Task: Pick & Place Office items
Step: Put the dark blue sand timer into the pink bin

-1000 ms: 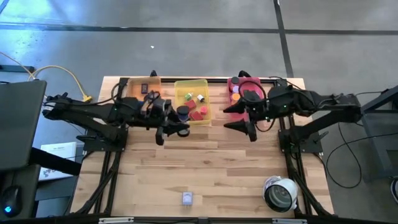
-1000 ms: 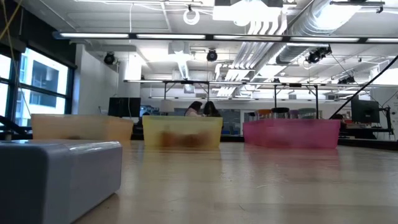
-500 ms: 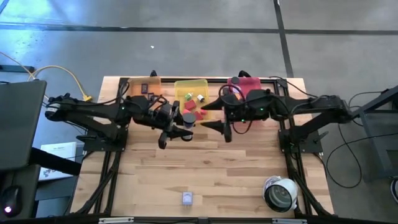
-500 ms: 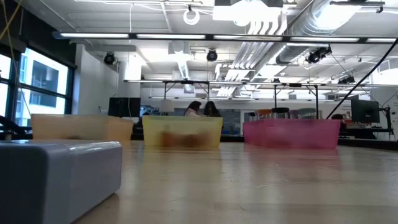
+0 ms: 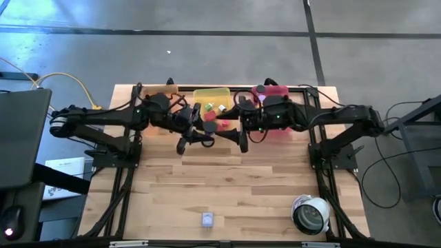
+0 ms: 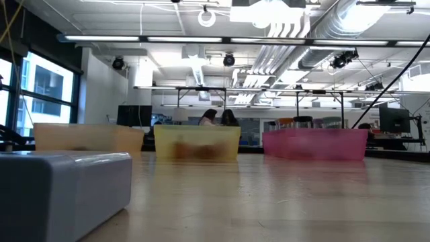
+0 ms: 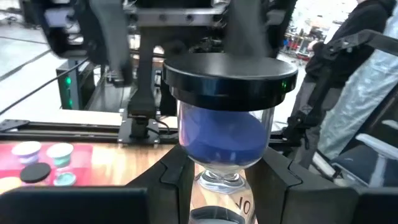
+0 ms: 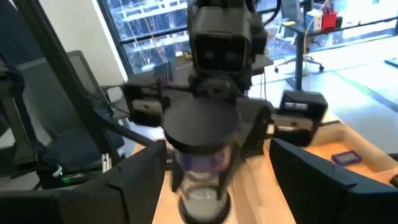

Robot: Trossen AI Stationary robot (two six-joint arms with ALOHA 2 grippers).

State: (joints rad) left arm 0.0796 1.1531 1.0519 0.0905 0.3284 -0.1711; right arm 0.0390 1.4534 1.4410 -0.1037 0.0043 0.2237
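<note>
Over the table [image 5: 262, 186], left gripper [image 5: 201, 135] grips hourglass [image 7: 225, 124].

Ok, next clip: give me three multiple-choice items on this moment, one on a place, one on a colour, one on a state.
1. Where is the white-grey round device?
A. In the yellow tray
B. On the table, near a corner on the right arm's side
C. In the left arm's fingers

2. What colour is the sand in the hourglass?
A. Red
B. Blue
C. Green

3. How do the fingers of the right gripper stand?
A. Shut on a red cube
B. Shut on nothing
C. Open, one on each side of the hourglass

Answers:
1 B: the high view shows it alone by that corner.
2 B: the left wrist view shows blue sand in the glass held by the left gripper.
3 C: the right wrist view shows the fingers apart, with the hourglass between them.
</note>
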